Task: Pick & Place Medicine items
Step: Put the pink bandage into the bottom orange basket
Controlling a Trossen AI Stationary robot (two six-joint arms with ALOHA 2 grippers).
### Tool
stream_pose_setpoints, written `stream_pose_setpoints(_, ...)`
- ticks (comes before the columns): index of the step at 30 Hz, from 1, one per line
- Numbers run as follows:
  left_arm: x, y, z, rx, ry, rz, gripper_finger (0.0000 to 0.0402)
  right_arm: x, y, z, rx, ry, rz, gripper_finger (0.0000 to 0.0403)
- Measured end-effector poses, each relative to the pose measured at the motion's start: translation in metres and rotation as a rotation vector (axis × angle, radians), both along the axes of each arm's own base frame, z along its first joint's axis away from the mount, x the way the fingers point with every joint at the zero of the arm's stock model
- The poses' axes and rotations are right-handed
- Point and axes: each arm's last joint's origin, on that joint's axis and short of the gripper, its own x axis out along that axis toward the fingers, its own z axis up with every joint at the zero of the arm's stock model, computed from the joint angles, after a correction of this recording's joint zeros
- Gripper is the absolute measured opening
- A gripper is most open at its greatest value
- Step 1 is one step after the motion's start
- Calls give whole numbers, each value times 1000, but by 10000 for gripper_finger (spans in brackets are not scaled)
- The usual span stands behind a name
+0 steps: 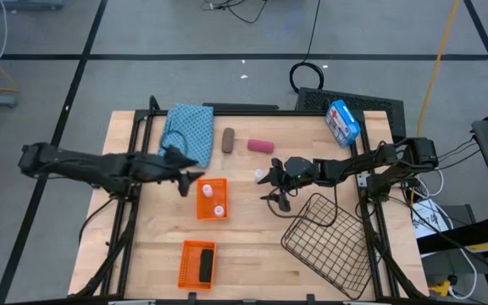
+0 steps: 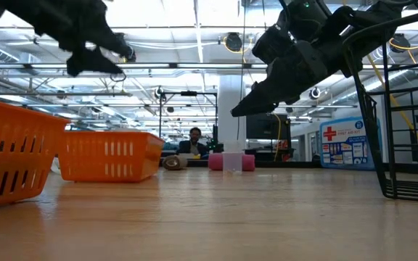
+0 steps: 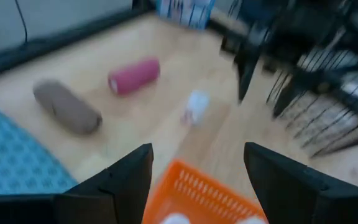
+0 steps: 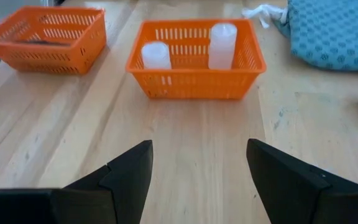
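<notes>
My left gripper [image 1: 193,179] [image 3: 197,151] hangs open above the far-left corner of the middle orange basket [image 1: 212,199], which holds two white vials [image 4: 156,55] [image 4: 222,45]. A third white vial [image 1: 261,175] [image 3: 196,107] stands on the table between the basket and my right gripper [image 1: 273,190] [image 4: 199,149]. That gripper is open, raised off the table and points toward the basket. The brown cylinder [image 1: 228,140] and the pink cylinder [image 1: 260,146] lie on their sides toward the far edge. The black cylinder [image 1: 204,265] lies in the near orange basket [image 1: 197,263].
A blue patterned cloth [image 1: 189,131] lies at the far left. The blue-and-white box with a red cross [image 1: 342,121] stands at the far right corner. A dark wire basket [image 1: 329,241] sits tilted at the near right. Bare wood lies between the baskets.
</notes>
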Motion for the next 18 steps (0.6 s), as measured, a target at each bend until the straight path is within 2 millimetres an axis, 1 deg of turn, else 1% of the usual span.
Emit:
stream_pose_setpoints(4,-20,5,19,38,-115,5,262,-5,-5,4,-3,29,-19,251)
stream_pose_setpoints(8,-37,9,31,39,-209,26,262,-13,-13,10,17,62,-61,251)
stream_pose_setpoints(13,-51,11,38,152,-228,15,262,-24,-23,21,51,77,-116,251)
stream_pose_setpoints(18,-58,14,41,238,-227,66,262,-34,-28,28,81,106,-156,251)
